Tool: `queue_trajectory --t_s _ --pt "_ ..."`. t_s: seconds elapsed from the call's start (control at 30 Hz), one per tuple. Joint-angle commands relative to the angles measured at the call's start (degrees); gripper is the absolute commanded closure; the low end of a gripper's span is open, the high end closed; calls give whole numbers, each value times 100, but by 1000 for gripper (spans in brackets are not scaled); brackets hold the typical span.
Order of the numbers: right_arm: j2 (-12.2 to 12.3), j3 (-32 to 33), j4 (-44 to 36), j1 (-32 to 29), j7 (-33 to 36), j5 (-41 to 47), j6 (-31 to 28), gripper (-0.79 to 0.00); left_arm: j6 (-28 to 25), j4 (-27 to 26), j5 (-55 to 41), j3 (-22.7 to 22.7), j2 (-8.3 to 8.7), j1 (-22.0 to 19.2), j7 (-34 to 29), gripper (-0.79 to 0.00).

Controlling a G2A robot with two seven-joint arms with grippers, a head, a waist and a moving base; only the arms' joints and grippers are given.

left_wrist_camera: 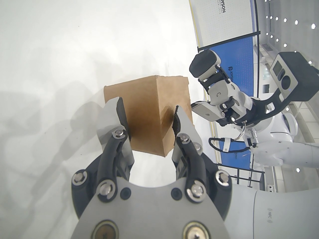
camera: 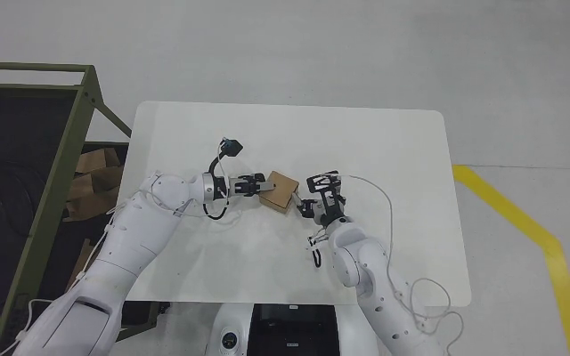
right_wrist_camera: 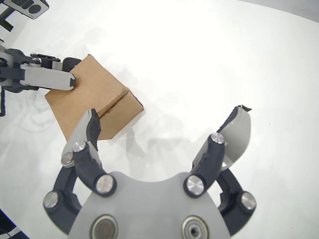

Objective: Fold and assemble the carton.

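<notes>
Right gripper (right_wrist_camera: 168,110): jaws spread wide, nothing held. It stands just right of the carton (right_wrist_camera: 99,93), with one finger (right_wrist_camera: 92,125) against the near right face. I cannot confirm contact.

Carton: at mid-table (camera: 401,142), between the two grippers, already formed into a box. I cannot tell whether it rests on the surface or is raised slightly.

Left gripper (right_wrist_camera: 72,73): clamped on the carton's left corner, one finger on each adjoining face.

Step in hand, in my judgement: closing the last flaps, late in the task. The left arm steadies the box while the right stands ready. The next move calls for the right gripper to press the flaps flat along their seam, with the left grip kept firm so the box does not turn.

View differences:
- The right wrist view shows the seam (right_wrist_camera: 115,103) where two flaps meet, slightly gapped and ragged.
- The left wrist view shows plain faces and one upright edge, with the right gripper beyond the carton.
- The top view places the carton on the table and shows cardboard (camera: 93,173) in a rack (camera: 53,116) at far left.
</notes>
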Motion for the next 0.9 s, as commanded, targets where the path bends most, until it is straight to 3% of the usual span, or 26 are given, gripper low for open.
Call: queue_trajectory --t_s 0.0,0.87 --pt "0 13 -52 -32 -110 14 32 -785 -2 7 -3 1 -1 -4 5 -379" --pt "-13 -154 130 131 231 -117 -171 -785 -17 43 -18 21 -3 -21 -5 -379"
